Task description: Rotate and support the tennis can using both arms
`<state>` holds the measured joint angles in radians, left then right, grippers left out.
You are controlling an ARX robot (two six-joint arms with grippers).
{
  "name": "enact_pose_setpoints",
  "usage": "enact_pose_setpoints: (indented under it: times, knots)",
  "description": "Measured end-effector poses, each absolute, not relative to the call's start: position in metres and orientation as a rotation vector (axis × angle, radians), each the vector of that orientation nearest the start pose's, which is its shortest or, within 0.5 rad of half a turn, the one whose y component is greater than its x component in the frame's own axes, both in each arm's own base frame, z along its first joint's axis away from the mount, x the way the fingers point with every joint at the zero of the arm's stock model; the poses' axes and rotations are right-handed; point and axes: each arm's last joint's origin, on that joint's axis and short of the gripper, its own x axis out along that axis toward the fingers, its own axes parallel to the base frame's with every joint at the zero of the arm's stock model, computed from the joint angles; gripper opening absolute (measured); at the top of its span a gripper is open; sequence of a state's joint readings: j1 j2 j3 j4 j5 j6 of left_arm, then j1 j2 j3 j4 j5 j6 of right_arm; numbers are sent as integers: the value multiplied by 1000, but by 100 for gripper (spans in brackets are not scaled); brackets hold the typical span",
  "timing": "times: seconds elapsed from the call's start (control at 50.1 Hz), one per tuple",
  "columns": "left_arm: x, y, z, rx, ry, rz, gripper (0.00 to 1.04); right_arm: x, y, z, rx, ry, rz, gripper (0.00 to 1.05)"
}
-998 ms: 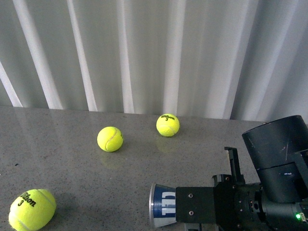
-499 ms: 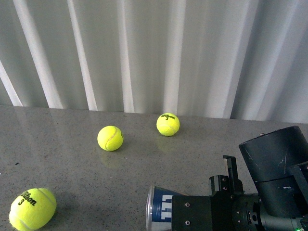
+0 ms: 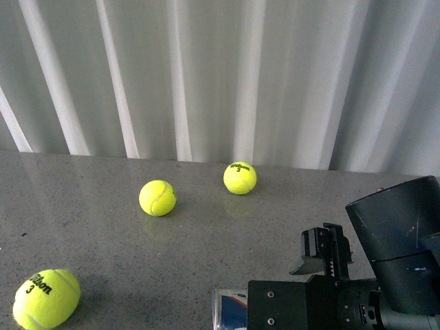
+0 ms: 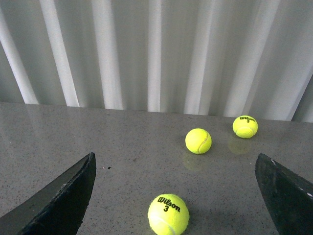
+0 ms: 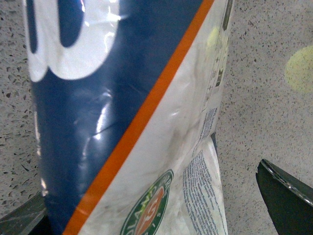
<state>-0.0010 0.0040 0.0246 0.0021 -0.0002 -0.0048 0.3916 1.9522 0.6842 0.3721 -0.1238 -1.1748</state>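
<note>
The tennis can (image 5: 127, 117) fills the right wrist view, showing its navy, white and orange label and its round green-red logo. It lies on the grey table between the spread fingers of my right gripper (image 5: 151, 183). One finger (image 5: 286, 196) stands clear of the can. In the front view only the can's end (image 3: 230, 311) shows at the bottom edge, behind the boxy black right gripper (image 3: 278, 306). My left gripper (image 4: 174, 161) is open wide and empty over the table, its fingers (image 4: 63, 200) well apart. The left arm is out of the front view.
Three yellow tennis balls lie on the table: one near left (image 3: 45, 299), one in the middle (image 3: 157, 198), one by the white curtain (image 3: 240, 178). The near ball (image 4: 168, 214) lies between the left fingers. The right arm's bulk (image 3: 402, 247) fills the lower right.
The right gripper and the can have sunk toward the bottom edge of the front view, so less of the can shows. The balls have not moved.
</note>
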Motion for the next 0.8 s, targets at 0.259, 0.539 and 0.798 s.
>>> enact_pose_setpoints:
  times: [0.259,0.539,0.798]
  knots:
    - [96,0,172,-5,-23,-1,98,277,125,79,-1097,524,979,98]
    - [96,0,172,-5,-23,-1,98,260,121,125,-962,478,972,98]
    - [96,0,172,-5,-23,-1,98,266,87,177,-856,376,687,98]
